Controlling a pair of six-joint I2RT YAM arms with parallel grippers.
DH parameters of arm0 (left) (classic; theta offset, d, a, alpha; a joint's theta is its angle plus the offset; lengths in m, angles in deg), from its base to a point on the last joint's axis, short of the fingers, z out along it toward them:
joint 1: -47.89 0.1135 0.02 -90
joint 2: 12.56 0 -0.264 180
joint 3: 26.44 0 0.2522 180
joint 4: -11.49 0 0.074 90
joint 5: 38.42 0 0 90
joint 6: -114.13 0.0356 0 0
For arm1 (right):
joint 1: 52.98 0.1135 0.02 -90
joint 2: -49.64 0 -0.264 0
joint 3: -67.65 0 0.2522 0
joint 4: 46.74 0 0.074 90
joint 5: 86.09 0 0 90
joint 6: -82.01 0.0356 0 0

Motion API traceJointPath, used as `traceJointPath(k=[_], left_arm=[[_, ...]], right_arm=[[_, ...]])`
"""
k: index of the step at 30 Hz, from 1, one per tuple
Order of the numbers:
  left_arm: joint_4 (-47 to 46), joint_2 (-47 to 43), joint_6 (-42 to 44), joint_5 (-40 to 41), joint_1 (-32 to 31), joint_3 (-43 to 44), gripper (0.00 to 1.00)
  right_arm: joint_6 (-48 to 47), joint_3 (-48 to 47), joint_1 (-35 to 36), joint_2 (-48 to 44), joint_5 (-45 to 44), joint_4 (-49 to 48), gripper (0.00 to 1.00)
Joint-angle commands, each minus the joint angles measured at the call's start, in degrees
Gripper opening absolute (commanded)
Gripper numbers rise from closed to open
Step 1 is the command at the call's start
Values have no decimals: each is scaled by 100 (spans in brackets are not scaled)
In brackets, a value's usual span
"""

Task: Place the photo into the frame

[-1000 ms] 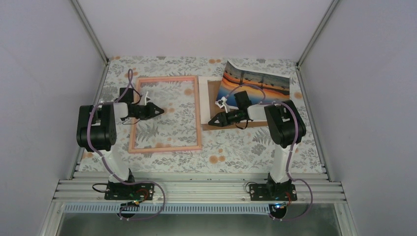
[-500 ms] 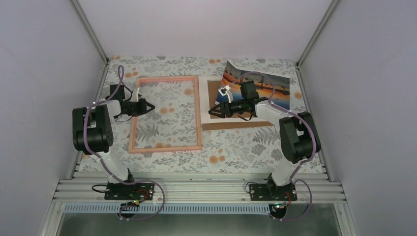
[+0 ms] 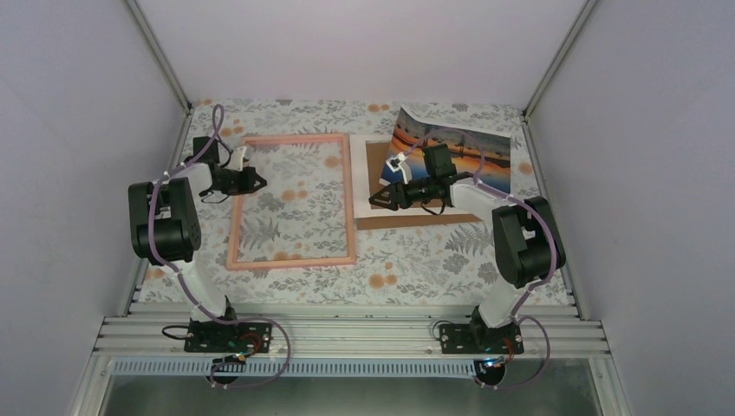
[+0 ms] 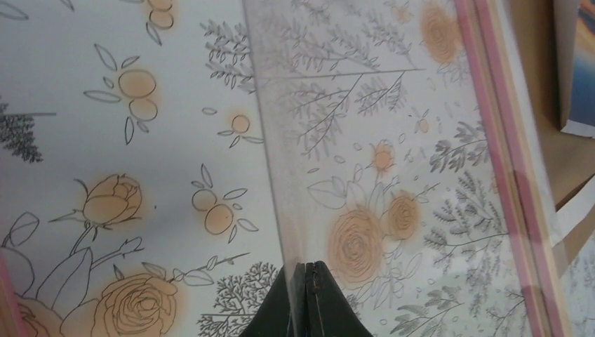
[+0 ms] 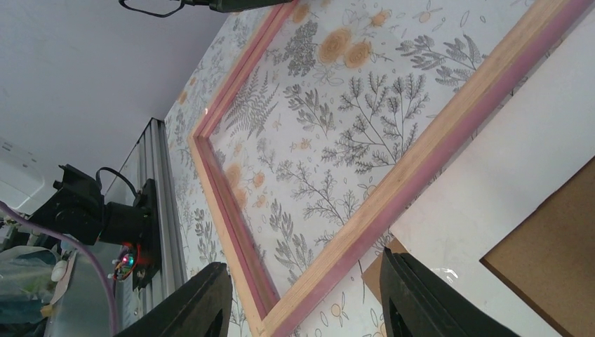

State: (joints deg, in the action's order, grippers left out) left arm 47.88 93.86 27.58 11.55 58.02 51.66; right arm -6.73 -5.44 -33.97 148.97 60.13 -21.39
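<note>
Pane (image 4: 393, 140) of the frame (image 3: 290, 260) is pinched in the left gripper (image 4: 309, 270); right gripper (image 5: 305, 267) gapes wide, empty.

The frame (image 5: 421, 168) is wood, matt pink on its face, with bare pale grain along its edge. The clear sheet (image 4: 393, 140) inside looks like thin, faintly hazy plastic. At 1 o'clock from above, the photo (image 3: 490, 160) is glossy paper; the board (image 3: 407, 222) is matt brown, the mat (image 5: 505, 161) smooth white card. The tablecloth (image 3: 416, 251) is matt. At 6 o'clock, the rail (image 3: 347, 334) is ribbed bare metal.
</note>
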Motion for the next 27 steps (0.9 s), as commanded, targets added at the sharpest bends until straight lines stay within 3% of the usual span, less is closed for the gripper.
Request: traceJointPath(k=[1,27], left_arm=[[223,125,293,301,14,105,2],[442,-179,400,439,-1,124,2]], right_arm=[[-128,105,-46,-11,-2,-84,53],[-121,182,-96,20,29,-149,53]])
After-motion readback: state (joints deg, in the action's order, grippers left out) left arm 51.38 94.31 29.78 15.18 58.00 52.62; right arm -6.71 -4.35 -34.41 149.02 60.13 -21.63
